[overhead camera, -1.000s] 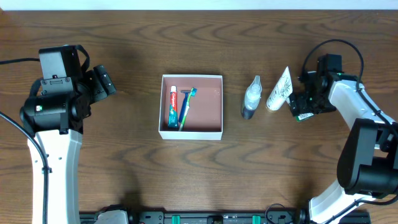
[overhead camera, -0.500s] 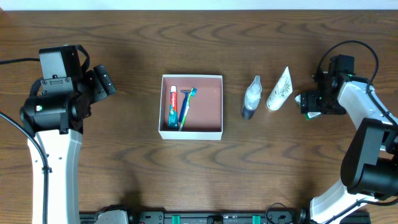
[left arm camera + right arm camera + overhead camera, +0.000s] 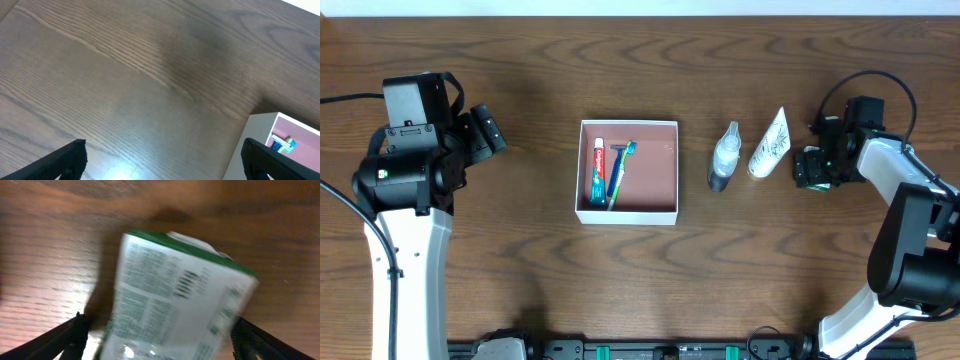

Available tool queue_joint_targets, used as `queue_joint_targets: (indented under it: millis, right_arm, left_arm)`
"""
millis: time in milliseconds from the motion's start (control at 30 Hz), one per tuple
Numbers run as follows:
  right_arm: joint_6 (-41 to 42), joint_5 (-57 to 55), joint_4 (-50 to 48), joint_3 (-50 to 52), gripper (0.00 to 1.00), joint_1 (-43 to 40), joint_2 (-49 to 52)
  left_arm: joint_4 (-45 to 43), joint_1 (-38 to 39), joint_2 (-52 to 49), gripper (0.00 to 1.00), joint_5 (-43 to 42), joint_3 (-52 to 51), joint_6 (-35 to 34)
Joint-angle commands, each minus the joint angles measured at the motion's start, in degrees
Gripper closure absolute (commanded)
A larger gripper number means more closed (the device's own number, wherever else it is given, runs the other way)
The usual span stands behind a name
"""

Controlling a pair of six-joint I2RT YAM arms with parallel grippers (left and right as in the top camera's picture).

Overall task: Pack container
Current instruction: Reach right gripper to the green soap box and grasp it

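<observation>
Dark wood-grain table [image 3: 620, 290], pale strip along its far edge. At table centre the container [image 3: 628, 123], toothpaste tube [image 3: 597, 172] inside at left. Empty left claw [image 3: 162, 150] spread wide, well left of container. At right, right claw [image 3: 160, 327] grips green-and-white carton [image 3: 175, 295]; carton print blurred, unreadable

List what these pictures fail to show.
- Carton print: blurred by motion in the right wrist view; overhead, the right hand covers the carton.
- Whether the right hand grips the carton: the fingertips show on each side of it in the right wrist view, but not whether they press on it.
- Container: cut off by the right edge of the left wrist view.
- Toothpaste lettering: too small overhead.
</observation>
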State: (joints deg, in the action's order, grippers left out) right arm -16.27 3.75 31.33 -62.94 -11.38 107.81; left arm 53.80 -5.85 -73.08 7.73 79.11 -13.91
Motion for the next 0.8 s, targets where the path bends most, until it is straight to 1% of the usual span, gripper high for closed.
queue_joint_targets:
  millis: [0,100,200,267,367,467,600,667,767]
  right_arm:
    - [-0.5,3.6,-0.7,1.1,0.15,-0.1,2.0]
    - [4.7,1.1,-2.2,1.1,0.24,-0.1,2.0]
    - [10.9,-3.2,-2.3,1.1,0.35,-0.1,2.0]
    - [15.3,-6.4,-1.6,1.1,0.44,-0.1,2.0]
    - [19.5,-8.9,-0.5,1.1,0.54,-0.1,1.8]
    - [20.2,-8.9,0.6,1.0,0.59,0.0,0.3]
    - [20.7,-8.1,2.3,0.7,0.64,0.8,-5.2]
    - [22.8,-8.0,3.5,0.6,0.64,1.8,-9.9]
    - [24.5,-7.8,5.6,0.4,0.68,3.6,-17.5]
  left_arm:
    - [0.2,-0.2,0.1,0.02,0.5,0.6,-0.3]
    - [0.2,-0.2,0.1,0.02,0.5,0.6,-0.3]
    - [0.2,-0.2,0.1,0.02,0.5,0.6,-0.3]
    - [0.2,-0.2,0.1,0.02,0.5,0.6,-0.3]
    - [0.2,-0.2,0.1,0.02,0.5,0.6,-0.3]
    - [0.2,-0.2,0.1,0.02,0.5,0.6,-0.3]
    - [0.2,-0.2,0.1,0.02,0.5,0.6,-0.3]
    - [0.2,-0.2,0.1,0.02,0.5,0.6,-0.3]
    - [0.2,-0.2,0.1,0.02,0.5,0.6,-0.3]
